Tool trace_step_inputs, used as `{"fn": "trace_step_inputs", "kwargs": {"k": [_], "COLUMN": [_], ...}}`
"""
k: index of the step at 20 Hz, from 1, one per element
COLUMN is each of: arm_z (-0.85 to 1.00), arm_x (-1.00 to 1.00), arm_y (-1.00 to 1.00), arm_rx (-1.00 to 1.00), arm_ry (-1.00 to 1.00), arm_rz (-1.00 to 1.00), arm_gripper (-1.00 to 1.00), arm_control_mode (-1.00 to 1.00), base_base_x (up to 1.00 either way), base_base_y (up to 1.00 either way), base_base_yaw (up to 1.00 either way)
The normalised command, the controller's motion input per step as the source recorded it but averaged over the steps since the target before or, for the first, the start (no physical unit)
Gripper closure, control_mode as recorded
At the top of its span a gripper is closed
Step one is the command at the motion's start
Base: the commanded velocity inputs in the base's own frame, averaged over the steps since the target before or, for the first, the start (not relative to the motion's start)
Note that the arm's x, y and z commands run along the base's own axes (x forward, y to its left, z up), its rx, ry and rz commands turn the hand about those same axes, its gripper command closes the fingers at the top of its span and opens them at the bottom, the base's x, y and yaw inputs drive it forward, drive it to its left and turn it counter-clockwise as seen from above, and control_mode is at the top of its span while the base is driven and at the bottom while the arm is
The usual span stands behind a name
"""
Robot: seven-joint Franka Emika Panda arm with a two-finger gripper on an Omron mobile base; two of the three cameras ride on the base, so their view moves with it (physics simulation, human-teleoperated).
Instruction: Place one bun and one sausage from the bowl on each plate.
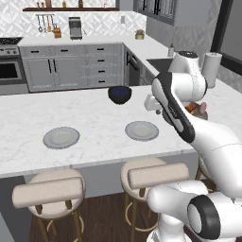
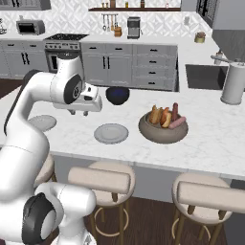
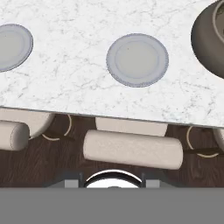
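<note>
The grey-brown bowl (image 2: 162, 130) stands on the island counter to the right and holds several buns (image 2: 154, 115) and sausages (image 2: 177, 123). One light-grey plate (image 2: 111, 133) lies just left of the bowl, and a second plate (image 2: 42, 123) lies farther left, partly behind my arm. My gripper (image 2: 79, 113) hangs above the counter between the two plates, pointing down, its jaws apart and holding nothing. The hand view looks down on the nearer plate (image 3: 138, 60), the other plate (image 3: 13, 47) and the bowl's rim (image 3: 209, 41). In the left base view my arm hides most of the bowl (image 1: 198, 111).
A glossy dark bowl (image 2: 117, 94) sits at the counter's far side behind the plates. A paper towel roll (image 2: 233, 82) stands at the right by the sink. Padded stools (image 3: 132, 148) line the counter's near edge.
</note>
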Motion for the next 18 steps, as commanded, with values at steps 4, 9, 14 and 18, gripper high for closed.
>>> {"fn": "trace_step_inputs", "kwargs": {"k": [4,9,14,18], "arm_z": [0.0,-0.01,-0.01,-0.01], "arm_x": [-0.01,0.17,0.43,0.45], "arm_y": [-0.16,-0.83,-1.0,-1.0], "arm_rx": [0.0,0.0,0.0,0.0], "arm_ry": [0.0,0.0,0.03,0.08], "arm_rz": [-0.04,-0.12,-0.2,-0.21], "arm_gripper": [-1.0,-1.0,-1.0,-1.0], "arm_control_mode": [-1.0,-1.0,-1.0,-1.0], "base_base_x": [0.0,0.0,0.0,0.0], "base_base_y": [0.0,0.0,0.0,0.0], "base_base_yaw": [0.0,0.0,0.0,0.0]}}
